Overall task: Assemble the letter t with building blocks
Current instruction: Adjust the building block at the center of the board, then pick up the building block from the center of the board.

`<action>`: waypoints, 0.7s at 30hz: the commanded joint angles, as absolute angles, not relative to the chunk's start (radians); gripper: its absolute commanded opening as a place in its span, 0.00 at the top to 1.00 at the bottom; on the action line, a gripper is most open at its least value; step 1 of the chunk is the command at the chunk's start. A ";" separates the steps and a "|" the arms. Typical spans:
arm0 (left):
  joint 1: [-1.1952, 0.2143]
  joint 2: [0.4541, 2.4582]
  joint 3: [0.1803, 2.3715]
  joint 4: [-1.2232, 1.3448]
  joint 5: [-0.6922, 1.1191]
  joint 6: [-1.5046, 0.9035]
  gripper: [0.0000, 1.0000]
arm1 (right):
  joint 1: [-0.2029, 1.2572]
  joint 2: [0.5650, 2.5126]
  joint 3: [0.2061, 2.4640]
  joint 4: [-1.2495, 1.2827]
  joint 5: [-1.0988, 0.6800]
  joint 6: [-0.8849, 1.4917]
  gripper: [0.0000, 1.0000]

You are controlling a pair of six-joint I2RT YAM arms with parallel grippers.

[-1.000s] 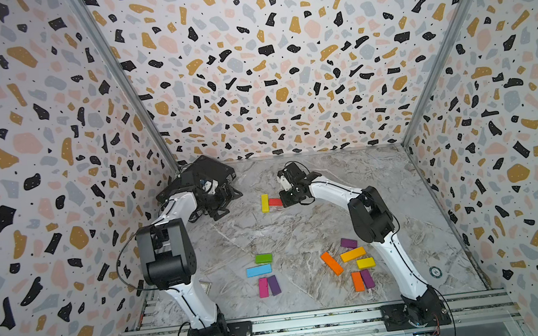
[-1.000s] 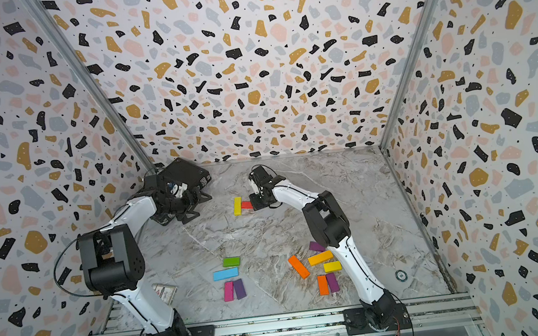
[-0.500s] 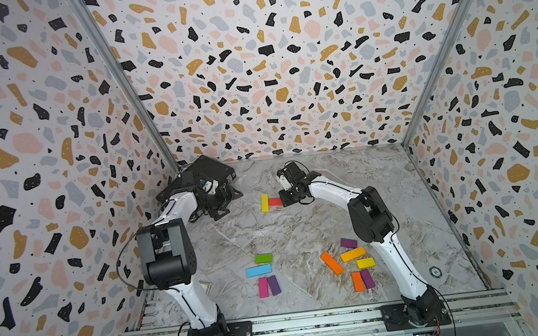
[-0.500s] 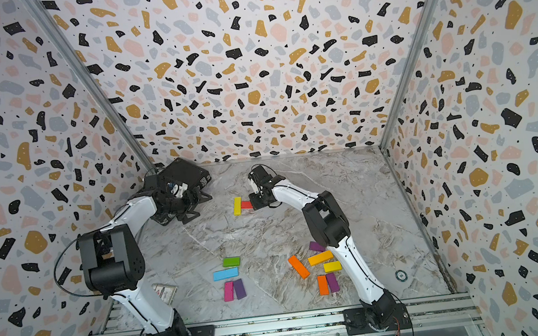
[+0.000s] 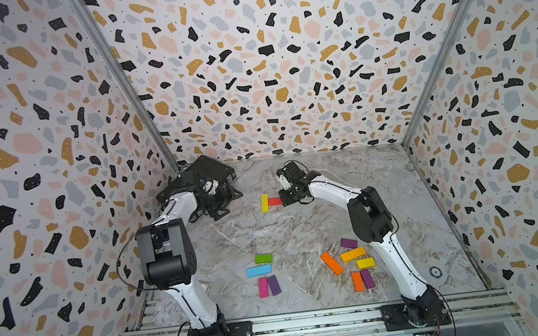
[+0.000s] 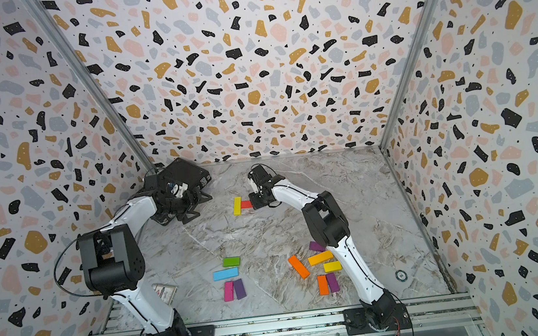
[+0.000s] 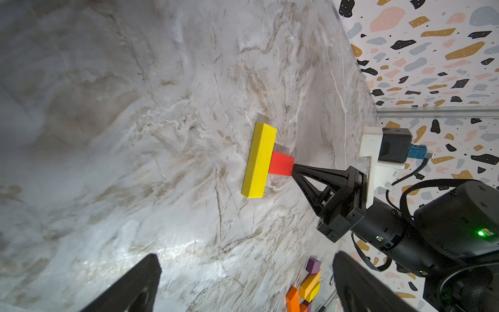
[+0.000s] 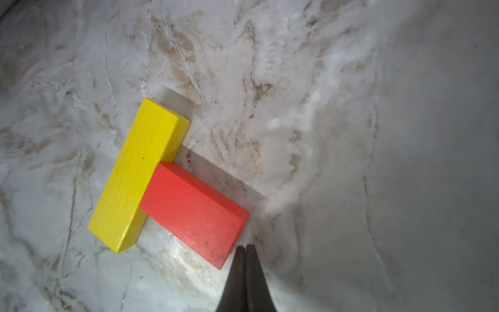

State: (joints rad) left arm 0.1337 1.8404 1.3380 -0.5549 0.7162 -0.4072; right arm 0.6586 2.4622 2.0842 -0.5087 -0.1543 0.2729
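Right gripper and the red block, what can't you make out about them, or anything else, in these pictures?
- Contact: the shut right gripper has its tips at the end of the red block in the right wrist view; touching or not is unclear.
- In both top views the gripper's body covers that end.
- Left gripper: the left wrist view cuts off its blurred fingers; top views lose it against the black case.
- Round disc: too small to identify.

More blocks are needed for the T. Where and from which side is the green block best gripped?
Probably from straight above, closing on its two short ends. The green block lies flat, the blue block lies close along its near long side, and both ends stand free.
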 commanded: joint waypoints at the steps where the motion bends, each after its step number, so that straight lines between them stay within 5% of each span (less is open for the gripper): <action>1: 0.118 1.820 1.364 -0.572 0.708 -0.350 0.00 | 0.662 2.400 2.066 -0.526 -0.116 0.242 1.00; 13: -0.245 1.579 1.304 -0.883 0.129 -0.221 0.00 | 0.671 1.946 1.553 -0.421 -0.153 0.234 0.47; 21: -0.371 1.462 1.125 -0.957 0.112 -0.341 0.06 | 0.772 1.677 1.190 -0.347 -0.220 0.315 0.24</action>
